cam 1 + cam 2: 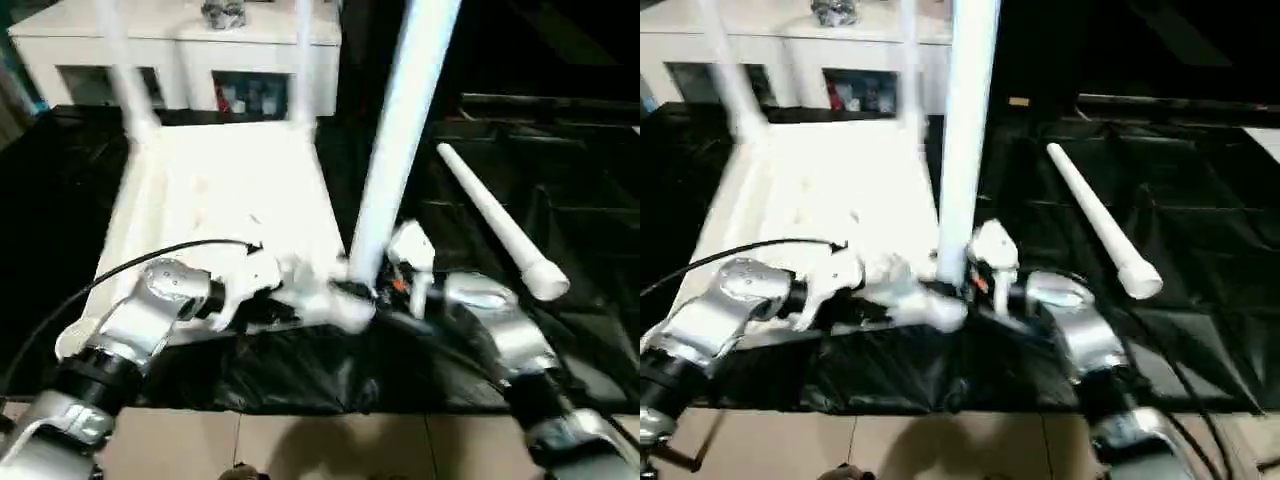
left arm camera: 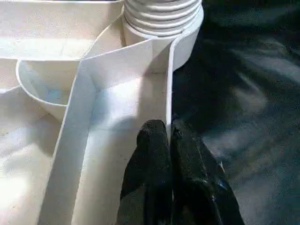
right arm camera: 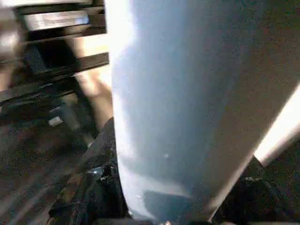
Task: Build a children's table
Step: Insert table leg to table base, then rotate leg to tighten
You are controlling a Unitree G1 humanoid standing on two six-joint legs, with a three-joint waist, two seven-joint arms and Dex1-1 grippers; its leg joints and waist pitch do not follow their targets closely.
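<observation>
Black sheeting lies under the upturned table top [image 1: 215,200]. At its near corner, the right gripper [image 1: 975,285] clasps an upright leg [image 1: 395,150], closed around it, while the left gripper [image 2: 168,140] pinches the rim, nearly closed. This third leg is still being brought to its corner post; next it needs twisting home, then fetching the spare leg [image 1: 495,220] lying beside the top.

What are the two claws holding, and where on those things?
The right claw grips the upright white leg near its lower end. The left claw is shut on the thin edge wall of the upside-down table top, beside that leg's corner socket.
</observation>
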